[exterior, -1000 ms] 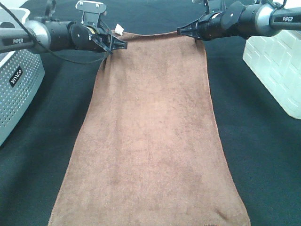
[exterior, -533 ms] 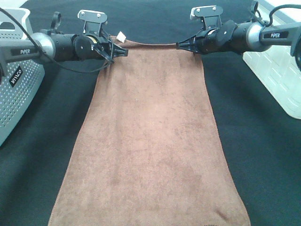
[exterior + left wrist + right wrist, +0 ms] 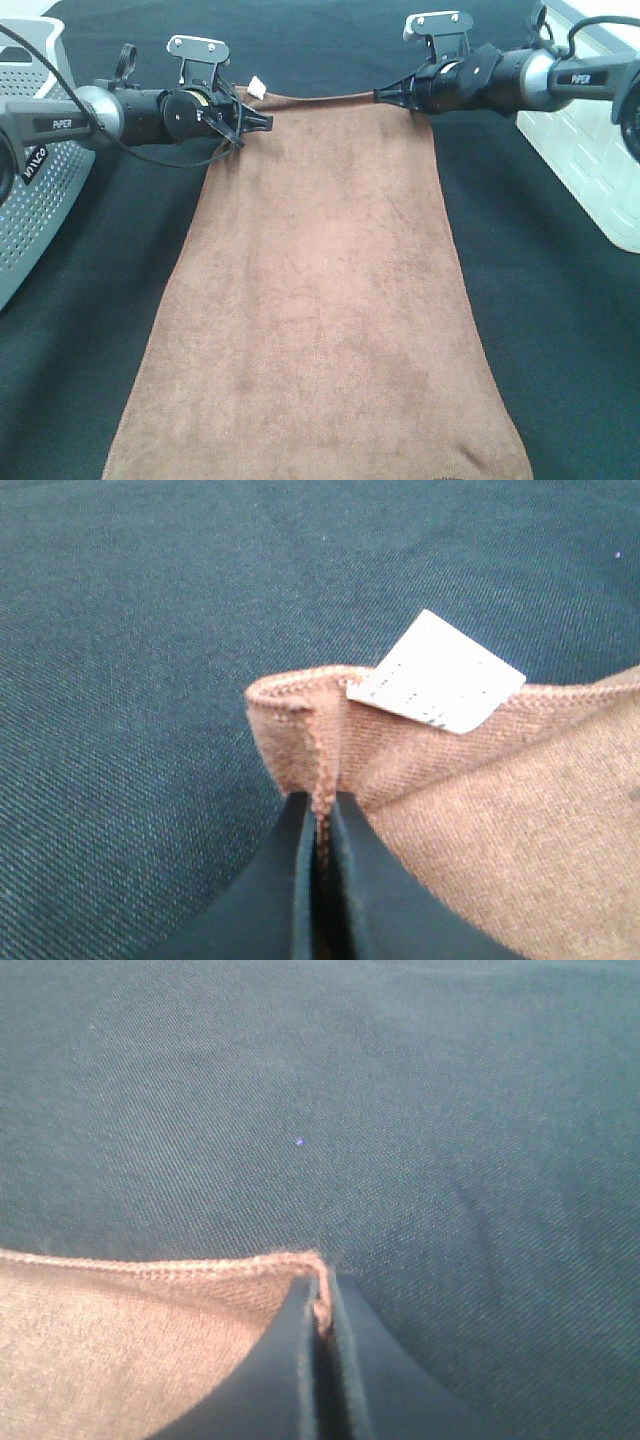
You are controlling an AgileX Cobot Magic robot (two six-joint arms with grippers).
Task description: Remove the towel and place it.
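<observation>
Brown towel point(image 3: 320, 300), far corners pinched by left hand point(image 3: 262, 120), right hand point(image 3: 385, 95)

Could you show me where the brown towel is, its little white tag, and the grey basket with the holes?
towel point(image 3: 320, 300): high camera view, middle of the spread cloth.
white tag point(image 3: 436, 672): left wrist view, centre of the label at the towel's stitched edge.
grey basket point(image 3: 40, 200): high camera view, perforated side wall at the left edge.

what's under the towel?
Black table cloth shows all round the towel, so presumably that. The towel lies flat with no bumps, but anything thin beneath is covered. Left gripper and right gripper each pinch a far corner.
</observation>
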